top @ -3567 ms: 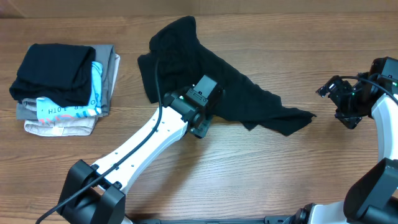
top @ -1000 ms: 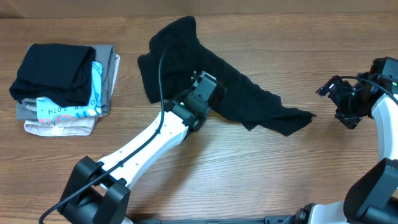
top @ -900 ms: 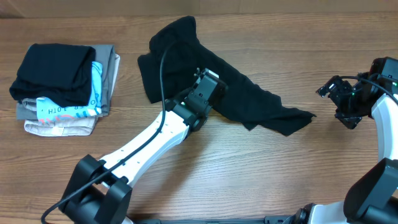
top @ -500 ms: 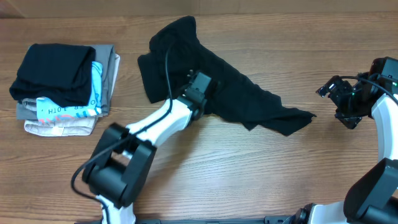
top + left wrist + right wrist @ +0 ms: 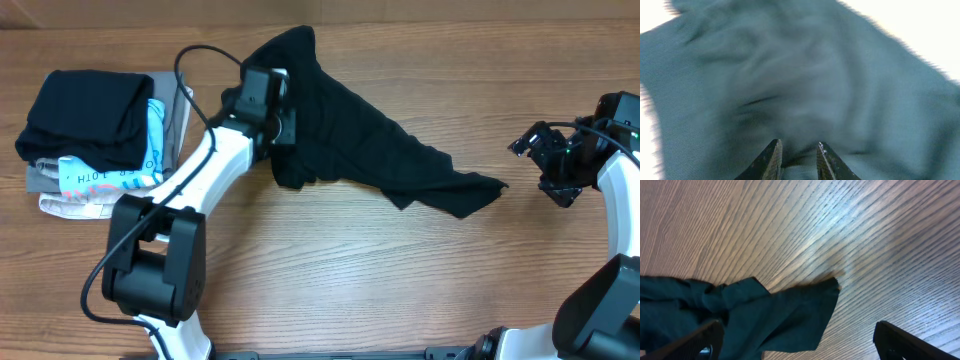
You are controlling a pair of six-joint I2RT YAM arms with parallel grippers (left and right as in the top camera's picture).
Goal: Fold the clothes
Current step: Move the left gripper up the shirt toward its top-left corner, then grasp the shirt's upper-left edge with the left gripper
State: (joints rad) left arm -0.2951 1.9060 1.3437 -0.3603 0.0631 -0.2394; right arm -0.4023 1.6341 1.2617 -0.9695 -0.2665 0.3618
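The black shirt (image 5: 340, 130) lies crumpled across the middle of the table, stretching from top centre to a pointed end at the right (image 5: 470, 192). My left gripper (image 5: 280, 118) is above the shirt's left part. In the blurred left wrist view, its jaws (image 5: 798, 149) stand close together with nothing between them. My right gripper (image 5: 545, 160) is open and empty at the right, off the shirt. In the right wrist view (image 5: 797, 340) the shirt's end (image 5: 790, 310) lies below the gap between its fingers.
A stack of folded garments (image 5: 100, 140) stands at the left: a black one on top, then a white and light-blue printed one, then grey and beige ones. The left arm's cable (image 5: 205, 55) loops over the table near the stack.
My left arm has swung left, from the shirt's lower middle edge to its left part. The shirt's left flap has not visibly moved. The right arm has not moved.
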